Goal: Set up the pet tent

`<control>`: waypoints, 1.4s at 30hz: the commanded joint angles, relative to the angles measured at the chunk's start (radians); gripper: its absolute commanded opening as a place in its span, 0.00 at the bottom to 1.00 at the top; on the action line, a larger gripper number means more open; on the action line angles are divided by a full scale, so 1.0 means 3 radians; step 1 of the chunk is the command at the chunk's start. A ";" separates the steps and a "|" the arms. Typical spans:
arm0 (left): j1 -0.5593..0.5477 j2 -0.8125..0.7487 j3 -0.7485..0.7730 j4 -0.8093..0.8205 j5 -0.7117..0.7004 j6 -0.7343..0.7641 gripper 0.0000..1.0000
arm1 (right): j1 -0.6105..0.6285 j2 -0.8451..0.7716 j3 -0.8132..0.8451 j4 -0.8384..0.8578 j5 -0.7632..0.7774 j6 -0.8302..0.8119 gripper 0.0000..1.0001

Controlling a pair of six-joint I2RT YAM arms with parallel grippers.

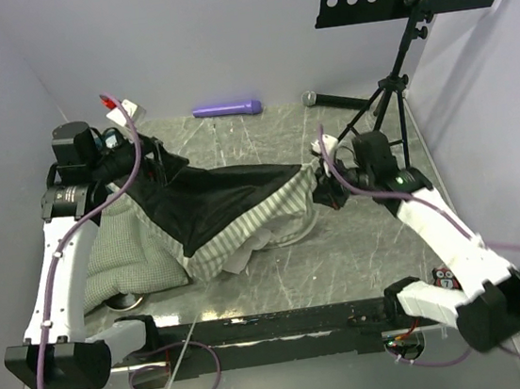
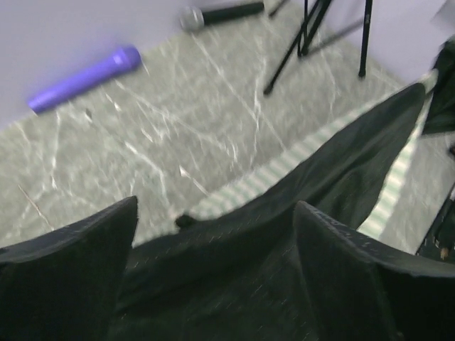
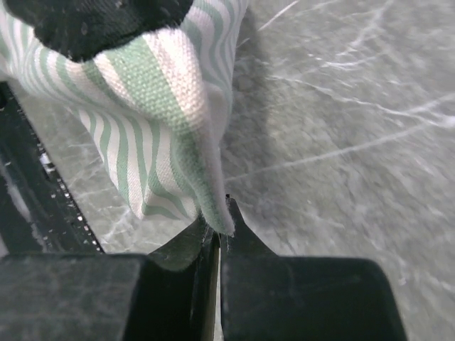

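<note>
The pet tent (image 1: 243, 211) lies half-collapsed mid-table, its black lining facing up and green-and-white striped fabric along its near edge. At the tent's back left corner my left gripper (image 1: 164, 168) is open. In the left wrist view its dark fingers (image 2: 78, 270) stand wide apart, with black lining (image 2: 234, 270) lying between and under them. My right gripper (image 1: 321, 185) holds the tent's right end. In the right wrist view it (image 3: 222, 213) is shut on a corner of the striped fabric (image 3: 156, 106), lifted off the marble table (image 3: 341, 121).
A green-checked quilted cushion (image 1: 125, 254) lies under the tent's left side. At the back wall are a purple cylinder (image 1: 227, 109), a microphone (image 1: 334, 101) and a music stand's tripod (image 1: 396, 83). A black bar (image 1: 285, 322) runs along the near edge.
</note>
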 commanded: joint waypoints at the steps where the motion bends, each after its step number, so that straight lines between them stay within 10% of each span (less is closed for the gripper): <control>1: -0.0003 0.0027 -0.0075 -0.0523 0.0134 0.0376 0.98 | 0.0122 -0.0552 -0.0410 0.0344 0.0532 0.0396 0.00; 10: -0.0258 0.0686 0.0082 -0.0610 0.0158 0.1276 0.84 | 0.0378 -0.0543 -0.0585 0.0530 0.0742 0.0519 0.00; 13: -0.0264 0.0937 0.0317 -0.0952 0.0486 0.1873 0.45 | 0.0373 -0.0476 -0.0467 0.0402 0.0518 0.0356 0.00; 15: -0.0264 0.1090 0.0445 -0.1157 0.0553 0.2206 0.04 | 0.0373 -0.0481 -0.0401 0.0279 0.0375 0.0259 0.21; 16: -0.0259 0.1111 0.0471 -0.1092 0.0558 0.2238 0.01 | 0.0373 -0.0502 -0.0370 0.0188 0.0323 0.0202 0.38; 19: -0.0253 0.1055 0.0375 -0.0501 0.0584 0.2147 0.01 | 0.0373 -0.0553 -0.0288 -0.0292 0.0231 -0.0058 0.99; 23: -0.0264 0.1106 0.0282 0.0314 0.0727 0.2176 0.01 | 0.0373 -0.0787 -0.0155 -0.0738 0.0226 -0.0508 1.00; 32: -0.0315 0.1792 0.1019 0.0022 0.0865 0.2755 0.01 | 0.0378 -0.1136 0.0693 -0.1240 0.0023 -0.1056 1.00; 42: -0.0529 0.1827 0.1049 -0.0017 0.1065 0.2852 0.01 | 0.1186 0.0028 0.1158 -0.0208 -0.0076 -0.1469 0.86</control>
